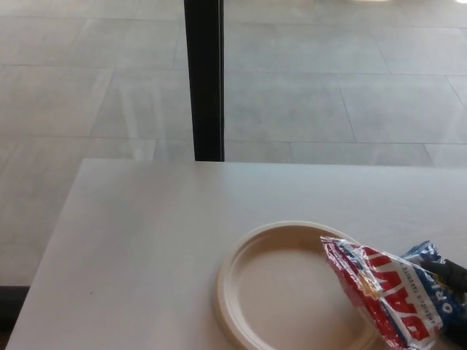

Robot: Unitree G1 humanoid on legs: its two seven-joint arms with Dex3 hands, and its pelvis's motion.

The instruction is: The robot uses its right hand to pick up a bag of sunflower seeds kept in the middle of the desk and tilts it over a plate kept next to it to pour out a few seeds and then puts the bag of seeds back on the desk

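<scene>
Head view has the bag of sunflower seeds (387, 295) down in the lower right corner, red, white and blue, lying slanted with its long axis running from upper left to lower right. Its red end points up and left and hangs over the right side of the plate (241, 251), while the blue end sits toward the right edge of the picture. Right hand (454, 281) is only a sliver of black at that edge, fingers closed on the blue end of the bag, and most of the hand is cut off so you can't see much more than that. Bottom of the bag and the near rim of the plate are cropped too, and I can't make out any seeds on the plate. Plate is a plain cream round one sitting on a pale desk (146, 233). Past the desk there's a grey tiled floor (328, 87) with a black post (203, 80) standing at the far edge.
</scene>
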